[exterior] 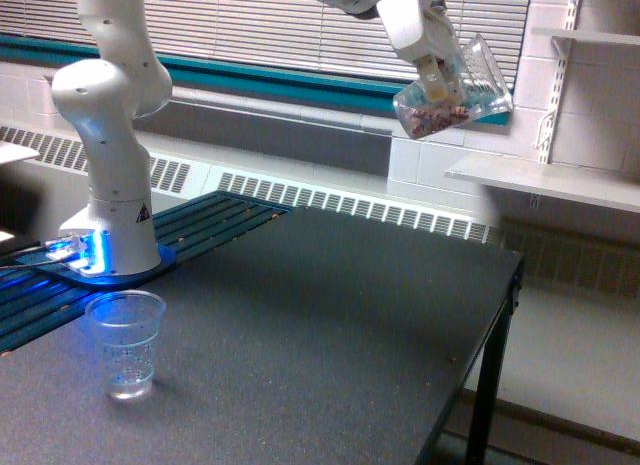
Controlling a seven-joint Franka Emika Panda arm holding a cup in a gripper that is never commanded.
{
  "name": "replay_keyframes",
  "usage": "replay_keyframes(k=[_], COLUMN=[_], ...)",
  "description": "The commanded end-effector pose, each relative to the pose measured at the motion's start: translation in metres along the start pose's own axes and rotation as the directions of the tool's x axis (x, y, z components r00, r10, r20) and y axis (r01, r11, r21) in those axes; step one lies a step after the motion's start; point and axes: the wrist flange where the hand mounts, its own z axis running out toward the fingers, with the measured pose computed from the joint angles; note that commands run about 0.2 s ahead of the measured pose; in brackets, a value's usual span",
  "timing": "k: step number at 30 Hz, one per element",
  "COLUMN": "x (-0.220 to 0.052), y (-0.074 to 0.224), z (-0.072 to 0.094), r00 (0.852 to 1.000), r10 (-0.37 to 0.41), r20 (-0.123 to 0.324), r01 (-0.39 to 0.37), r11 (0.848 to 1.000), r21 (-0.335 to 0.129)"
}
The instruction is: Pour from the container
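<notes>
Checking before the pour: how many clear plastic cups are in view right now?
2. The container is held tilted in the gripper, high at the exterior view's upper right, with dark bits inside. The slimmer cup stands upright on the table at lower left. None seems hidden.

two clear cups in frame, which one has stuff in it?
The container held tilted in the gripper, up high: small dark reddish pieces sit in its lower end. The slimmer cup standing upright on the table looks empty.
</notes>
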Motion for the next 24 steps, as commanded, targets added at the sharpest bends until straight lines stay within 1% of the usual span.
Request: replay_keyframes(k=[1, 6, 9, 15, 17, 20, 24], x=[0.0, -0.001, -0.001, -0.002, -0.002, -0.004, -0.007], y=[0.0, 0.009, 0.016, 0.032, 0.041, 0.054, 0.072], z=[0.001, 0.004, 0.006, 0.008, 0.011, 0.012, 0.014], r00=[1.0, 1.0, 0.999, 0.999, 0.999, 0.999, 0.999], r10=[-0.004, 0.029, 0.033, 0.029, 0.024, 0.022, 0.016], r20=[0.002, -0.007, -0.005, -0.024, -0.021, -0.034, -0.04], r01=[0.004, -0.029, -0.033, -0.03, -0.026, -0.024, -0.021], r11=[1.0, 1.0, 0.999, 0.999, 0.998, 0.997, 0.993], r21=[-0.003, -0.012, -0.015, -0.044, -0.052, -0.078, -0.118])
